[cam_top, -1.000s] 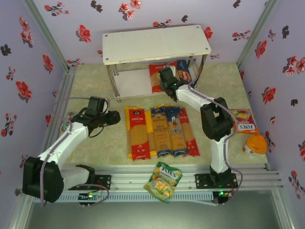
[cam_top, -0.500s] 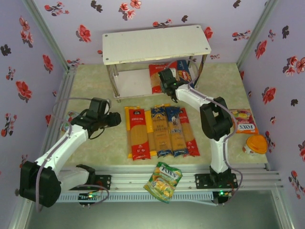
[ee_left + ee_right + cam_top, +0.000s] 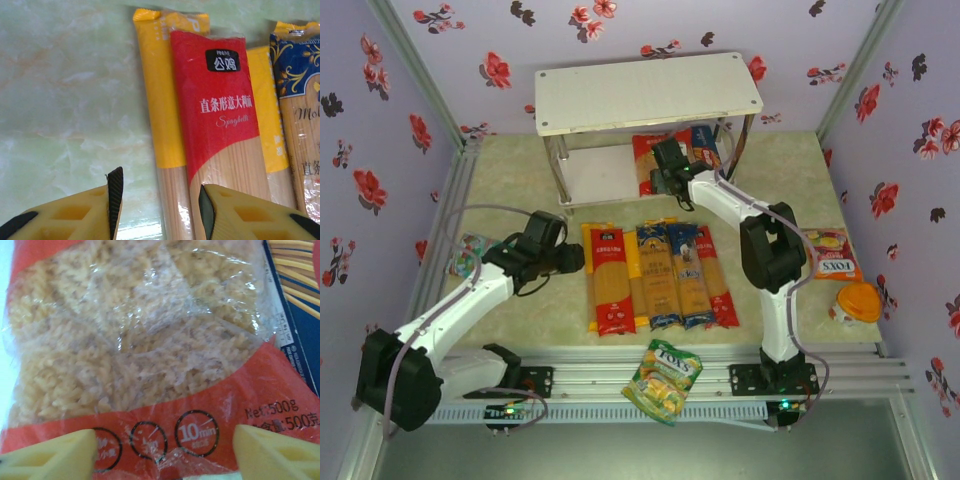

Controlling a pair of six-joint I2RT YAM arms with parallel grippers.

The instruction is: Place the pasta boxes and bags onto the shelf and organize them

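The shelf (image 3: pixel 650 92) stands at the back; its lower board (image 3: pixel 595 178) carries a wide red short-pasta bag (image 3: pixel 648 158) (image 3: pixel 150 340) and a dark-blue box (image 3: pixel 706 146) (image 3: pixel 296 315). My right gripper (image 3: pixel 666 178) (image 3: pixel 165 455) is open at the bag's near edge, fingers either side of it. Several spaghetti bags lie side by side on the table: yellow (image 3: pixel 590 285) (image 3: pixel 167 125), red (image 3: pixel 610 280) (image 3: pixel 220 115), dark-blue (image 3: pixel 656 275) (image 3: pixel 300 100), another dark-blue (image 3: pixel 688 272) and red (image 3: pixel 722 290). My left gripper (image 3: pixel 570 258) (image 3: pixel 157 205) is open over the yellow bag's left edge.
A green-yellow snack bag (image 3: pixel 663 378) lies on the front rail. A small FOXS bag (image 3: pixel 832 255) and an orange-yellow object (image 3: pixel 858 300) sit at the right. Thin metal shelf legs (image 3: pixel 560 185) flank the lower board. A small colourful item (image 3: pixel 465 255) lies by the left wall.
My right gripper has opened and let go of the red short-pasta bag on the lower board. The left arm has moved right, up to the row of spaghetti bags.
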